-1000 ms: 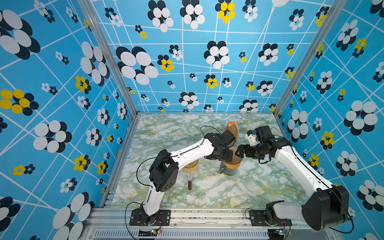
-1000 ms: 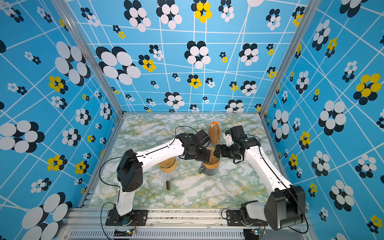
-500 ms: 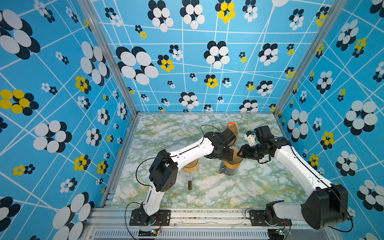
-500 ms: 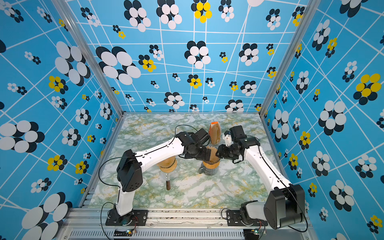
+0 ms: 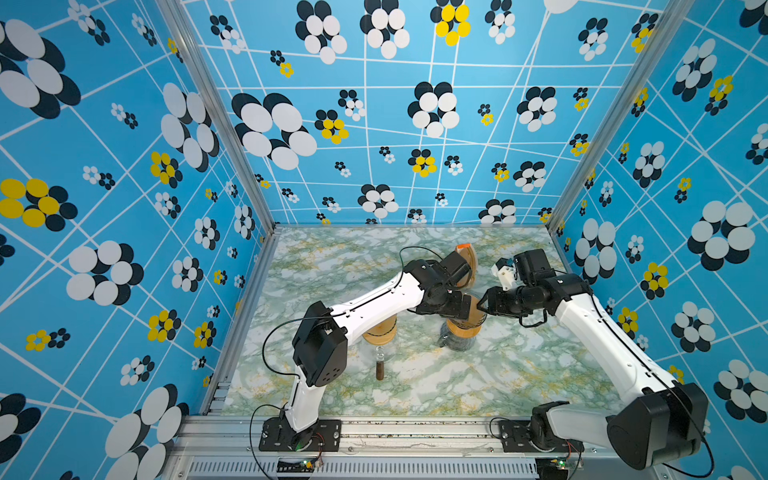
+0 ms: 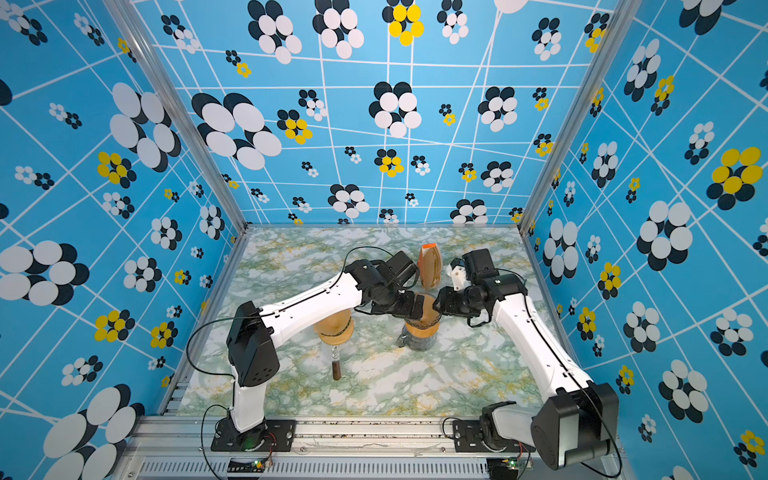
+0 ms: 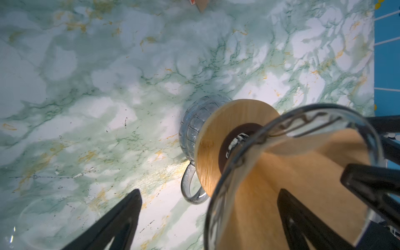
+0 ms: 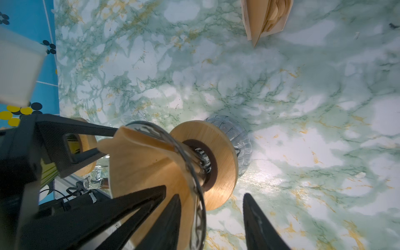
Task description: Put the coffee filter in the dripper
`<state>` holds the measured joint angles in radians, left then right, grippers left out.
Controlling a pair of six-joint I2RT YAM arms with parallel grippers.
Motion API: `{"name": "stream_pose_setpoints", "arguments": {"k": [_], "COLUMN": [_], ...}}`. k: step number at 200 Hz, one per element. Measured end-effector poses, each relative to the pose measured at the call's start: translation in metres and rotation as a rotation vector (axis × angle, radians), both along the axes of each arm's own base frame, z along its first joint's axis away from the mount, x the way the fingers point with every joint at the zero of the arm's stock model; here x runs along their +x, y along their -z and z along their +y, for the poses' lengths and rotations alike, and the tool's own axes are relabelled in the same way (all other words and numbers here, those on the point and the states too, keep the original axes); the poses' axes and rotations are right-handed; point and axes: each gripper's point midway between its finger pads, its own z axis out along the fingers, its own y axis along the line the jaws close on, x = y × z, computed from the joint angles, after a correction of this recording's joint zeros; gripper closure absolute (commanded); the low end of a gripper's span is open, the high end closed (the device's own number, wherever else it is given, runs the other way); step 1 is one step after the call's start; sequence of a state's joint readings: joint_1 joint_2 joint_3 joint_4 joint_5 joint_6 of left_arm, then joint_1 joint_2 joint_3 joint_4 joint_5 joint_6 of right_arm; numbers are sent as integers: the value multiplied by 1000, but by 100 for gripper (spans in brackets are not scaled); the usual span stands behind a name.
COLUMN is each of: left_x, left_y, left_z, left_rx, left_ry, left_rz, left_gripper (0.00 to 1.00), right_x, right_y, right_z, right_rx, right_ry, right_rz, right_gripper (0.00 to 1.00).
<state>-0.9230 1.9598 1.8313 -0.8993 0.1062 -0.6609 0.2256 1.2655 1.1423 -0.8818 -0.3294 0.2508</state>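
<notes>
Right wrist, right hand (image 8: 211, 197) narrower than before, apparently straddling dripper (image 8: 225, 138) rim

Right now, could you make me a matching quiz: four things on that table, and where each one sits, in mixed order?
Things:
1. paper filter
2. glass jug
3. pack of spare filters
4. second wooden ring

Places:
A. partly hidden beneath the left arm
B. inside the glass cone
C. upright at the far side of the table
D. under the wooden ring that carries the cone

Pairs: 1-B, 2-D, 3-C, 4-A
</notes>
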Motion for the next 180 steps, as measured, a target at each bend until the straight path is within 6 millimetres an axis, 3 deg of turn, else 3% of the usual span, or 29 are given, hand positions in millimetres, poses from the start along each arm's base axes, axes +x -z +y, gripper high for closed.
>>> {"name": "stream_pose_setpoints", "arguments": {"k": [25,53,91,180], "left_x": [-6,-2,3,1], "left_y": [-25,-42,-44,-45], "left_z": [7,15,19,15], "left_rx": [-26,-47,-53,-73], "left_ry": [31,55,63,77], "left_rz": [-30,-57,-58,-50], "left_gripper": [6,10,10,11], "right_x": [-2,-4,-4,-5], "right_y": [-17,-18,-17,-3], "right_z": [3,3,3,3], "right_rx": [23,28,25,16], "right_ry": [-12,-15,-18,-18], "right_rz": [-39,-30,-29,15], "right_gripper": [60,68,74,78]}}
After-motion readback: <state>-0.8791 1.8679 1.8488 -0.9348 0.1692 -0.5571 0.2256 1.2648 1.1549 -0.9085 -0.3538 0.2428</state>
